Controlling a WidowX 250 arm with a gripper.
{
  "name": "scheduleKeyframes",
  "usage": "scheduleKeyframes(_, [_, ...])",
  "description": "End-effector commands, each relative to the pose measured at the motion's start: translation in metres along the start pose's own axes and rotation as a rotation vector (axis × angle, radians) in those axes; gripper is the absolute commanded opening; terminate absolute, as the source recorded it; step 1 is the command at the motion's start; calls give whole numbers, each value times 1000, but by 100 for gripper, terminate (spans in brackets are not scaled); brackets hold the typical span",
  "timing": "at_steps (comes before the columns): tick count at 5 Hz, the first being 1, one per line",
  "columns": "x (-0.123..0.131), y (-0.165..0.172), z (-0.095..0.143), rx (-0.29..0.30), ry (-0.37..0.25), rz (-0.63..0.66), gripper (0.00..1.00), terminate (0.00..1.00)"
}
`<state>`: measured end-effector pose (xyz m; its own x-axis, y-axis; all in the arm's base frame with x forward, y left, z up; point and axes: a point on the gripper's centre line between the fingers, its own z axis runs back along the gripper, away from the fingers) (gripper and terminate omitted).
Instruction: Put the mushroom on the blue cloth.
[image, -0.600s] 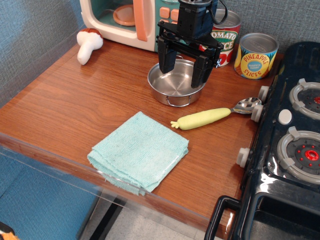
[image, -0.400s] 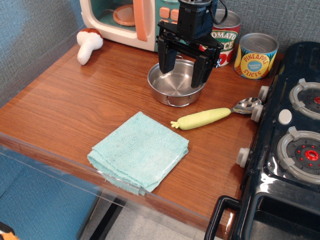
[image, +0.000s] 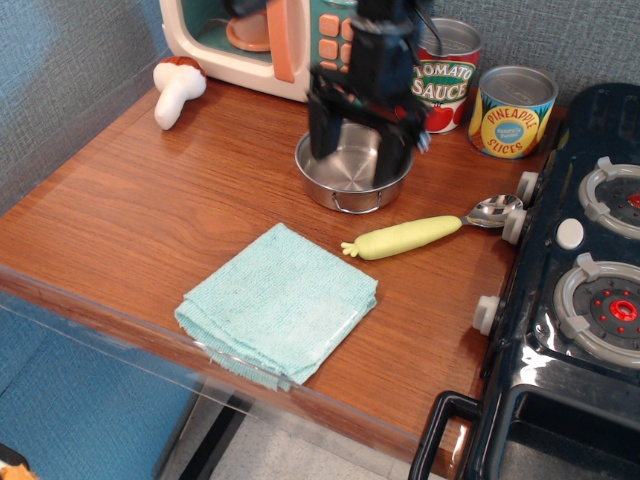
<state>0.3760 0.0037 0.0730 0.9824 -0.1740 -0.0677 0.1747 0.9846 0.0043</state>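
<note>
The mushroom (image: 176, 88) lies at the table's far left corner, white stem toward me and reddish-brown cap against the toy microwave. The blue cloth (image: 278, 303) lies folded near the front edge of the table. My gripper (image: 357, 160) hangs open and empty above the steel pot (image: 352, 170), its two black fingers spread over the pot's rim. It is well to the right of the mushroom and behind the cloth.
A toy microwave (image: 262, 42) stands at the back. A tomato sauce can (image: 446, 80) and a pineapple can (image: 512, 111) stand at the back right. A spoon with a yellow-green carrot handle (image: 412, 236) lies right of the cloth. A toy stove (image: 580, 290) fills the right side.
My gripper has shifted slightly left over the pot; the fingers look about as far apart as before. Nothing on the table has moved.
</note>
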Motion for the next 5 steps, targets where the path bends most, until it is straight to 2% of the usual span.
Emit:
scheduleKeyframes(1, [-6,106,42,42,-175,219,100,0])
scheduleKeyframes(3, [-13,196,32,129,-180,340,100,0])
scheduleKeyframes(4, [-5,208,21,174,-164,354,100,0])
scheduleKeyframes(5, [3,213,5,178,-158,372,100,0])
